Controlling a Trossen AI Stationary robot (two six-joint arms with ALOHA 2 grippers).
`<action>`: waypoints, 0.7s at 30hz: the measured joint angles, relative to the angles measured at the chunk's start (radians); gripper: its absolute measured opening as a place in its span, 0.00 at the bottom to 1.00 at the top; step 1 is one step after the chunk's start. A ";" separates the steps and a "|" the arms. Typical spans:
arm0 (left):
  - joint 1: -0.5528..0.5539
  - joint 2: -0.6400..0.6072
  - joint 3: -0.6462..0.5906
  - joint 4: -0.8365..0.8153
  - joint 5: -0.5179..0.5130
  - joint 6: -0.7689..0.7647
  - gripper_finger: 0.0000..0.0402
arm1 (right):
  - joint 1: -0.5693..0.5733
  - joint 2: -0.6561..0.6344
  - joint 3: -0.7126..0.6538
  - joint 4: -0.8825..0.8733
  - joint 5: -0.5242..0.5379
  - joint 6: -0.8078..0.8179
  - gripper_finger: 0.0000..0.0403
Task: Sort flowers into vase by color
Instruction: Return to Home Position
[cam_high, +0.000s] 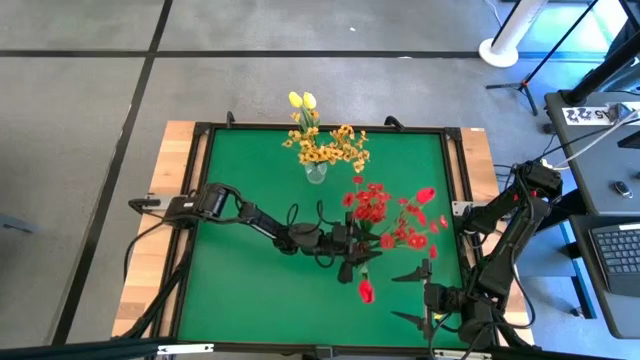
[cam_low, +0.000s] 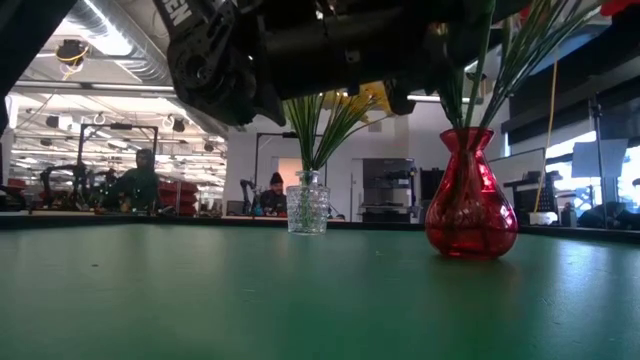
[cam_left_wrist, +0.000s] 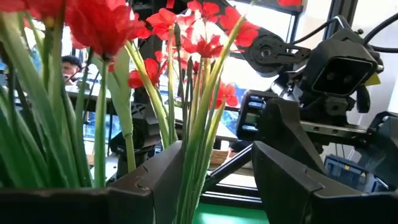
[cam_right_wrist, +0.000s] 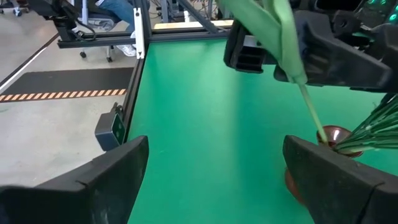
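Left gripper (cam_left_wrist: 217, 177) parted around red tulip (cam_high: 366, 291) stem, leaning from red vase (cam_low: 470, 210) toward near edge, right gripper (cam_right_wrist: 216, 152) spread

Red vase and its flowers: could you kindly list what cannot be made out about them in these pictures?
High view: the red vase lies hidden under its red flowers and the left hand.
Low view: its blooms are mostly cut off by the top edge and the dark arm.
Right wrist view: only the rim and a strip of the body's left side show; a finger of the right hand covers the rest of the body.
All views: stems overlap, so they cannot be counted.
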 joint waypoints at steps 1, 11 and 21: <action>0.000 0.000 0.000 0.000 -0.001 0.000 0.46 | 0.000 0.000 0.000 0.000 -0.002 0.001 0.92; -0.005 -0.127 0.000 -0.298 -0.041 0.048 0.46 | 0.000 0.000 0.000 0.001 -0.017 0.003 0.92; -0.048 -0.283 0.000 -0.636 -0.161 0.081 0.46 | 0.000 0.000 0.000 0.002 -0.017 0.007 0.92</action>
